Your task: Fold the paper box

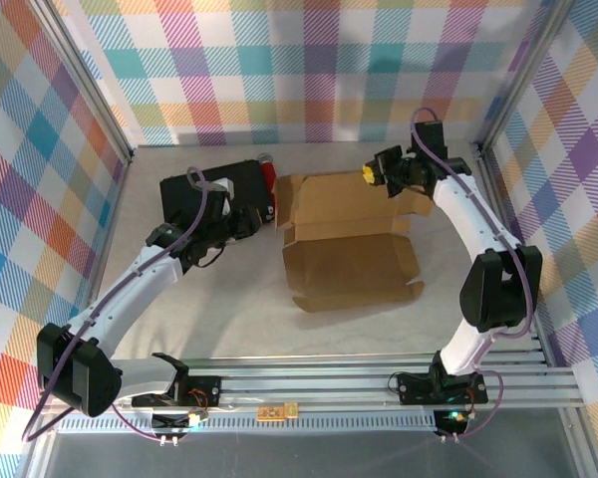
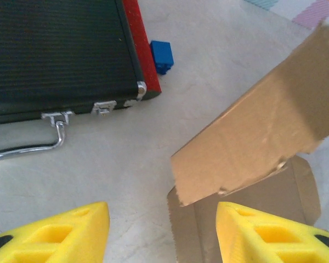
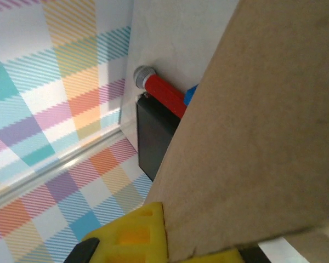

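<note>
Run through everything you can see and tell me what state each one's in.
paper box: partly folded, rear part raised, front panel flat
black case: closed, lying flat
left gripper: open, holding nothing
right gripper: shut on the paper box's raised rear part

i'm seeing the pale table [image 1: 199, 319] carrying four things: the black case [image 2: 55, 49] is lying just ahead of my left pincer [image 2: 159, 235], a blue block [image 2: 162, 55] is sitting beyond the red microphone beside the case, and the paper box [image 1: 349, 269] is spreading out to the pincer's right.
</note>
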Motion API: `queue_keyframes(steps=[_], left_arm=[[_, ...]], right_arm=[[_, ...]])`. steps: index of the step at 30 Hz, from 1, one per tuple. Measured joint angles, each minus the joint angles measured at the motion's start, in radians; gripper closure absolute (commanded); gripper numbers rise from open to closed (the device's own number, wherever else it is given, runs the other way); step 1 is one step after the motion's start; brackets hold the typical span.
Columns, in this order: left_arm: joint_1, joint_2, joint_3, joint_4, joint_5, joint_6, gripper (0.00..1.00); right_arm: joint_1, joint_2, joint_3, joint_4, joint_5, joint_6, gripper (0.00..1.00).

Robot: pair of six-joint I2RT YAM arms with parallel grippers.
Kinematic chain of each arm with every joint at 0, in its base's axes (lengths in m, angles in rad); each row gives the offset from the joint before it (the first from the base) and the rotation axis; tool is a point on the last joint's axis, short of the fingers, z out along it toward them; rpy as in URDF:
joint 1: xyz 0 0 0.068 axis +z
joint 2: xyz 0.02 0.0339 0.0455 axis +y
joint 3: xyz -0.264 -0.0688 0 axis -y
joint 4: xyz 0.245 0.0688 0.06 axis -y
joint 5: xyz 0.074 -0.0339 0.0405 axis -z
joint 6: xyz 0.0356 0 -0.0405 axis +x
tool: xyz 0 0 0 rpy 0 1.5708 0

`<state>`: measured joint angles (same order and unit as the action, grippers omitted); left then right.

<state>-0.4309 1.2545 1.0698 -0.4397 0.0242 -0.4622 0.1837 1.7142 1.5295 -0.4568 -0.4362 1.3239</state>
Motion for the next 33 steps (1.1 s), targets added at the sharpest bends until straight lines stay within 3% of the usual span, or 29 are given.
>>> queue_keyframes(steps=[6,16,26,33], left_arm=[[0.0,0.005,-0.042,0.004,0.02,0.0,0.45],[0.0,0.007,-0.092,0.029,0.019,0.0,0.45],[0.006,0.056,-0.121,0.171,0.073,0.095,0.47],[0.035,0.117,-0.165,0.369,0.206,0.267,0.48]], right_arm=[[0.014,0.0,-0.207,0.228,-0.045,-0.057,1.0],[0.014,0.0,-0.365,0.599,-0.121,-0.085,1.0],[0.014,0.0,-0.373,0.698,-0.153,-0.089,1.0],[0.014,0.0,-0.373,0.695,-0.171,-0.111,1.0]])
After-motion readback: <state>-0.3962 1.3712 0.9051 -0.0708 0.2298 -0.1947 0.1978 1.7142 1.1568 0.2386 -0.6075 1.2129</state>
